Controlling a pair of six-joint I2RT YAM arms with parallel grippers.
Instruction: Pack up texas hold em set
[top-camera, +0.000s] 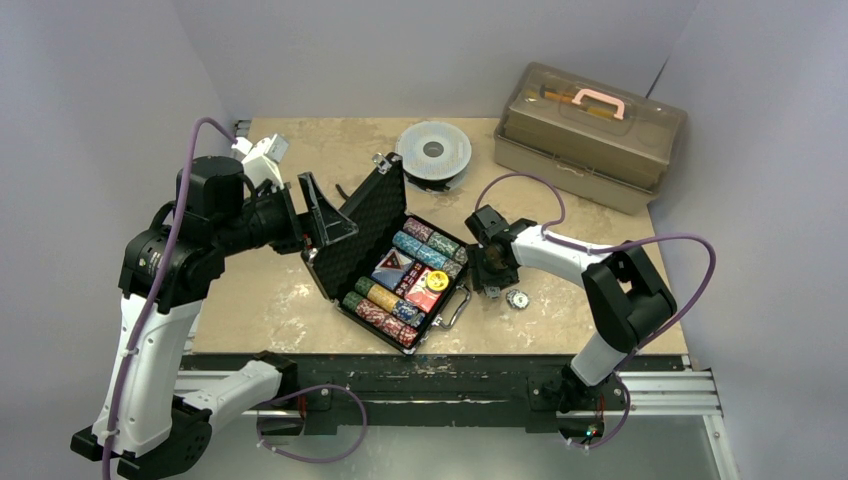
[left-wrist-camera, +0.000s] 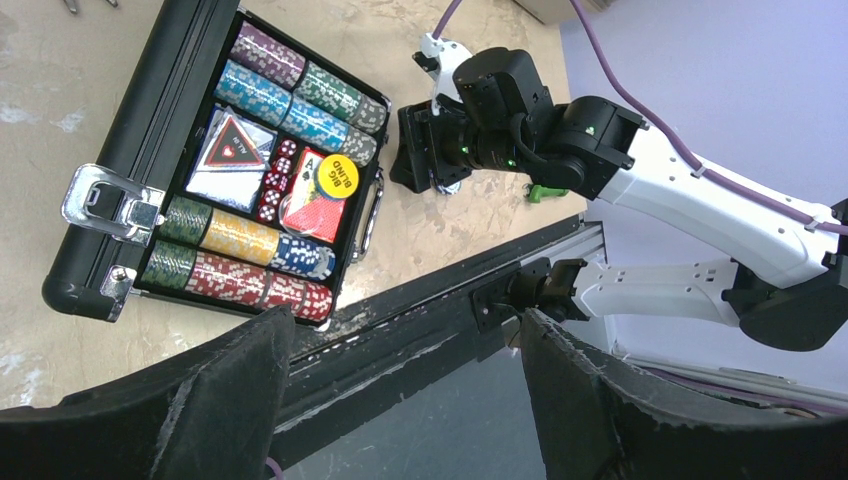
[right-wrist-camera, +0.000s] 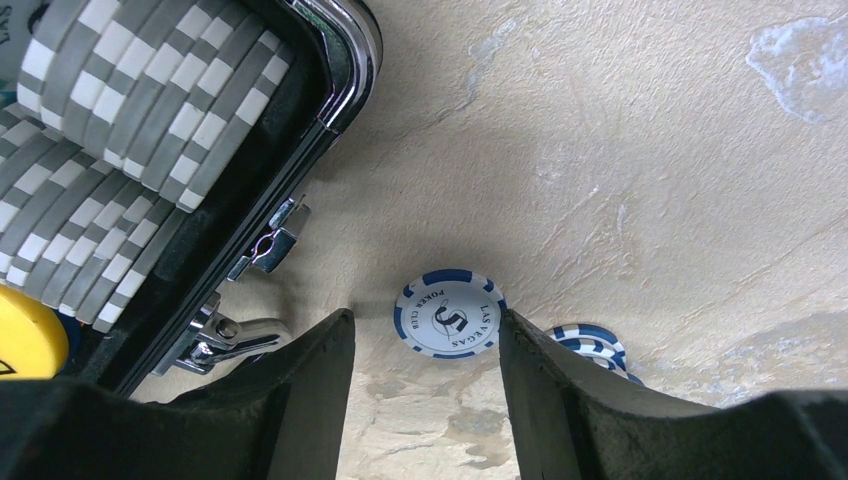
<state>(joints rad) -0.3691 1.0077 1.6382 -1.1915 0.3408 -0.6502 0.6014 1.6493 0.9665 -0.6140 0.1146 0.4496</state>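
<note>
The black ribbed case (top-camera: 362, 222) lies open mid-table, lid raised to the left, its tray (left-wrist-camera: 170, 120) holding rows of multicoloured chips (left-wrist-camera: 255, 245), card decks (left-wrist-camera: 232, 150), red dice and a yellow disc (top-camera: 437, 281). My left gripper (top-camera: 325, 215) is against the lid's outer side; in its wrist view the left gripper (left-wrist-camera: 405, 318) is open with nothing between the fingers. My right gripper (top-camera: 490, 275) points down at the table just right of the case. The right gripper (right-wrist-camera: 425, 320) is open, its tips just short of a flat white-and-blue chip (right-wrist-camera: 448, 315). More blue chips (right-wrist-camera: 592, 343) lie behind the right finger.
A translucent brown toolbox (top-camera: 590, 135) with a pink handle sits at the back right. A round grey spool (top-camera: 433, 152) is behind the case. The case's silver handle (right-wrist-camera: 345, 70) and latch (right-wrist-camera: 275, 245) are left of my right fingers. The black rail (top-camera: 450, 375) marks the table's near edge.
</note>
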